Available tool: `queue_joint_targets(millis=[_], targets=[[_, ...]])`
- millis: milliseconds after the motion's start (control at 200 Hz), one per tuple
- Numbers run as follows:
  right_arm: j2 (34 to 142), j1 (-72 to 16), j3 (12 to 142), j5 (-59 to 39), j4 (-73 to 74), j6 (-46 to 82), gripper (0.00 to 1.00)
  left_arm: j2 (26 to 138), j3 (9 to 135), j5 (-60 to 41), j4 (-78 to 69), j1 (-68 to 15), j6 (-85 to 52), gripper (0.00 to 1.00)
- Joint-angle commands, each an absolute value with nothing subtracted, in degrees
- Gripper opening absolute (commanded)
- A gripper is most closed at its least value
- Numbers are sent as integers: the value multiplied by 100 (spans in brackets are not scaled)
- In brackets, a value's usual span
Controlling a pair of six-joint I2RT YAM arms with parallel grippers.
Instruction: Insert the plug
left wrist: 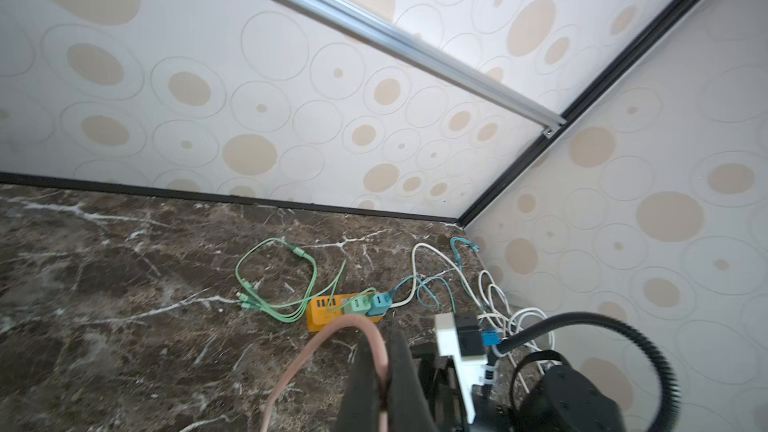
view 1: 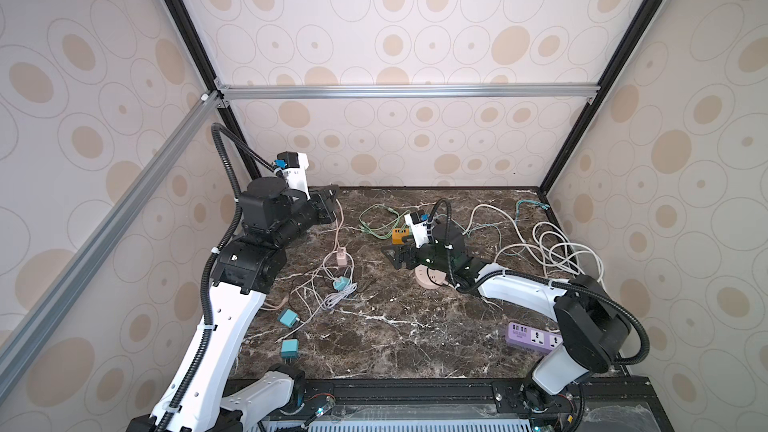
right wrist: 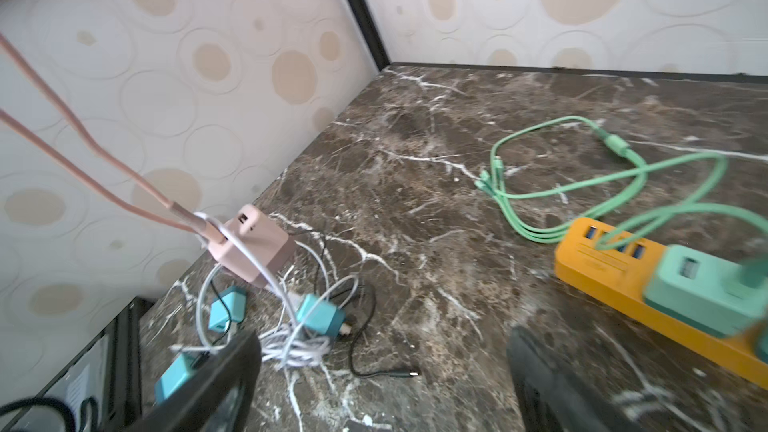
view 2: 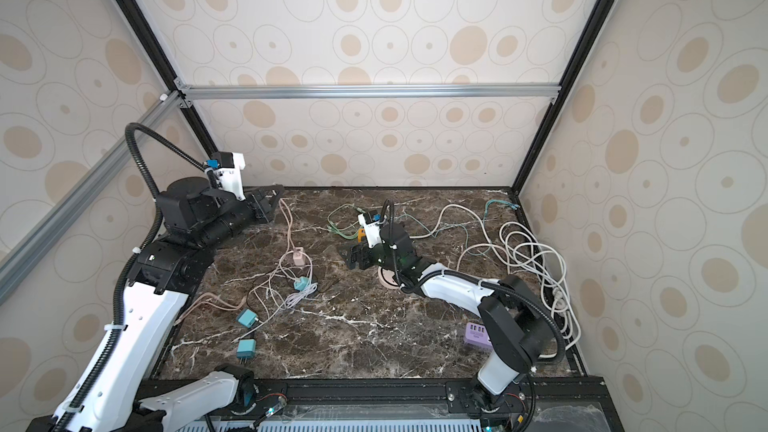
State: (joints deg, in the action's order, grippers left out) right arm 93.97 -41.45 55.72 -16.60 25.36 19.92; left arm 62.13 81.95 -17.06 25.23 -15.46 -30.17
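the left pincer [left wrist: 383, 351] pinches the pink cord [left wrist: 332, 326] tight, so the wide-open right pincer [right wrist: 386, 338] should slide slowly to the pink plug [right wrist: 251, 245] hanging in the air [right wrist: 415, 126] ahead of it and squeeze its flat sides.

Runs dark brown with white veins across the tabletop [view 1: 415, 326]; cream with beige ovals in thin grey rings on the walls [view 1: 415, 14]. Left of centre in both top views, pale pink on the plug [view 1: 341, 256] and the cord [right wrist: 83, 168], teal on two adapters [view 1: 286, 317] lower down. Orange on the power strip [right wrist: 615, 272], mint green on the charger [right wrist: 702, 292] and the lead [right wrist: 540, 193]. Lower right, lilac on the second strip [view 1: 534, 336]; white on the cables [view 1: 548, 243] above.
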Motion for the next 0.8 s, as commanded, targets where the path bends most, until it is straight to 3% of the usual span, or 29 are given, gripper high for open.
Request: queue_joint_targets(millis=[0,240,495,795], targets=[[9598,-4262,5694,-2422,3112,1618,88,6218,8328,-2189,2085,-1521,-3087,0],[9990,-4537,5751,-3037,3476,910,73,6232,7876,-2294,1971,-1516,-3269,0],[10713,-5003,6045,-2304,3974,1010,63,6144,7672,-2270,1920,-1525,-3330,0],[11659,-5051,6885,-1917,3912,502,78,6093,7627,-2382,2107,-1512,-3272,0]])
